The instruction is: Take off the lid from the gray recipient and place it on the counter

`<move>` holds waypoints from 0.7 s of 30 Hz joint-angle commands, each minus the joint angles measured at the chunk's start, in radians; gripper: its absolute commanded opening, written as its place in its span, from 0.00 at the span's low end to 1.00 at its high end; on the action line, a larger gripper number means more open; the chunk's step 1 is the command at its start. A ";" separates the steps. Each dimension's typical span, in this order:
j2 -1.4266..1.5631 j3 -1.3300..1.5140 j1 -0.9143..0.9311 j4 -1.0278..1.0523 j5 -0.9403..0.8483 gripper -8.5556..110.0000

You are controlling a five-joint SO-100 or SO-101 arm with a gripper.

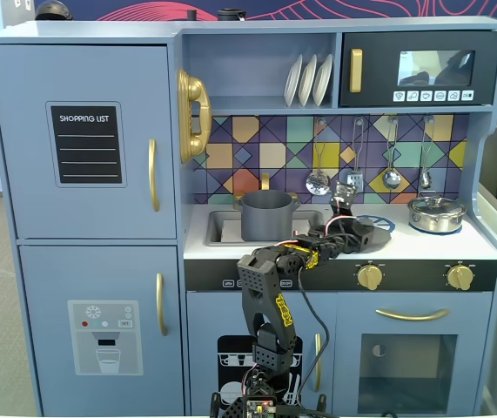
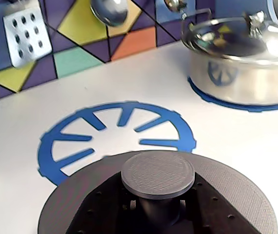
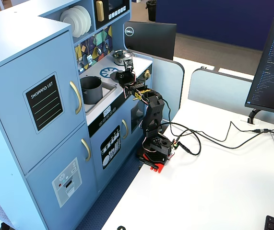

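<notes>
The dark gray lid (image 2: pixel 226 171) hangs in my gripper (image 2: pixel 158 208), whose black fingers (image 2: pixel 104 209) are shut on the stem under its round knob. It sits low over the white counter (image 2: pixel 22 161), at the near edge of the blue burner print (image 2: pixel 117 136); I cannot tell if it touches. In a fixed view the gripper (image 1: pixel 359 232) with the lid (image 1: pixel 368 232) is right of the gray recipient (image 1: pixel 267 215), which stands open and lidless in the sink. In another fixed view the recipient (image 3: pixel 91 89) is left of the gripper (image 3: pixel 125 75).
A shiny silver pot (image 2: pixel 241 63) with its lid on stands on the far right burner, also in a fixed view (image 1: pixel 436 213). Utensils (image 1: pixel 318 181) hang on the tiled backsplash behind the counter. The sink rim (image 1: pixel 209 228) lies left of the burner print.
</notes>
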 commanded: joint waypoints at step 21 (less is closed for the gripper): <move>0.003 0.017 0.029 -0.097 -0.003 0.39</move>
